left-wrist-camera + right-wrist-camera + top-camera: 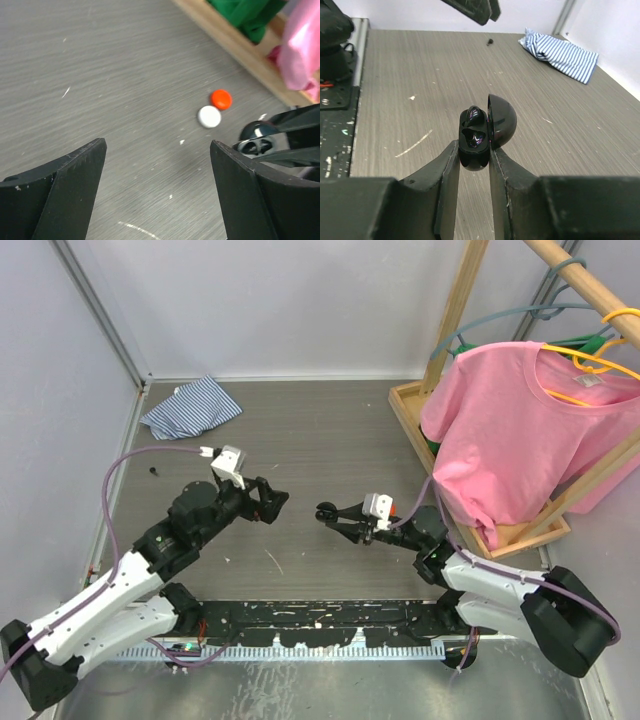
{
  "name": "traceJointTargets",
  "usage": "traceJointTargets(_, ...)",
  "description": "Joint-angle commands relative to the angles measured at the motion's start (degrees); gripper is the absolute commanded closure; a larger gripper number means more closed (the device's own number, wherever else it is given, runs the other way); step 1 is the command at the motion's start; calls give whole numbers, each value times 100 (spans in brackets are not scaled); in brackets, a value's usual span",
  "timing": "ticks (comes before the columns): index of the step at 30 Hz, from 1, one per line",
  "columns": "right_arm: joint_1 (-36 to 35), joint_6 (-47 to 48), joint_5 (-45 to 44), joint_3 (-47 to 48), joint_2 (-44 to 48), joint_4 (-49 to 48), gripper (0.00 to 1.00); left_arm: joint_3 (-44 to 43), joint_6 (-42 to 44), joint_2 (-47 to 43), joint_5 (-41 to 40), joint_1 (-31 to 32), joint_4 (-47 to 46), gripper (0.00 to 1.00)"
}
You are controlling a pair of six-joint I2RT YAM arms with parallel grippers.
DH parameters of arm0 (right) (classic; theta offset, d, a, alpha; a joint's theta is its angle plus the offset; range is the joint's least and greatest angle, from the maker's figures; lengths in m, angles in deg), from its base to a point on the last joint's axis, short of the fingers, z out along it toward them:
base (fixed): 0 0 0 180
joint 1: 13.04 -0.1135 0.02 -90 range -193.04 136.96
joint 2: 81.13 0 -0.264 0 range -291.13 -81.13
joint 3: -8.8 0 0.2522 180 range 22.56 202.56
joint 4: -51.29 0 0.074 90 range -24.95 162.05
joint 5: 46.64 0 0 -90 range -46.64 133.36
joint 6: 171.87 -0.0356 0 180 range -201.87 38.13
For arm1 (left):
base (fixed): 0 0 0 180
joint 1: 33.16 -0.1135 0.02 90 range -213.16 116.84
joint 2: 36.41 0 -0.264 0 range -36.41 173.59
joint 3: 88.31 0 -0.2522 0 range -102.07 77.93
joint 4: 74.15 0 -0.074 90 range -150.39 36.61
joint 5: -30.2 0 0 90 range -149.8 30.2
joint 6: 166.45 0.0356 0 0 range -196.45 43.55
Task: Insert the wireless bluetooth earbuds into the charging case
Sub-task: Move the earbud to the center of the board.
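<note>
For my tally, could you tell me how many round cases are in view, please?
3: red case and white case side by side on the table, open black case in the right hand; more may be hidden.

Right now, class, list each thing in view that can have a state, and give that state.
left gripper: open, empty.
right gripper: shut on the black charging case.
black charging case: lid open.
orange round case: flat on the table, looks closed.
white round case: flat beside it, looks closed.
pink T-shirt: hanging.
striped cloth: crumpled on the table.
</note>
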Motion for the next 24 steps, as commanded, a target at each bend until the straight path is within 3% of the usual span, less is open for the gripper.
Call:
traceJointTargets(1, 13, 370, -651, -249, -200, -1071, 93, -518, 131, 374, -929, -80, 846, 10)
traceJointTargets(9, 9, 387, -986, -421, -661, -1681, 94, -655, 65, 924, -1784, -750, 1065, 3)
traceJointTargets(21, 9, 547, -1332, -497, -589, -1656, 94, -1371, 80, 2013, -1485, -2948, 1589, 1)
traceJointTargets(22, 6, 510, -1313, -529, -429, -1564, 94, -1470, 160, 2319, -1447, -3544, 1583, 1)
traceJointTargets(24, 11, 507, -1356, -547, -384, -1558, 94, -1550, 173, 2566, -1306, -3923, 1511, 1)
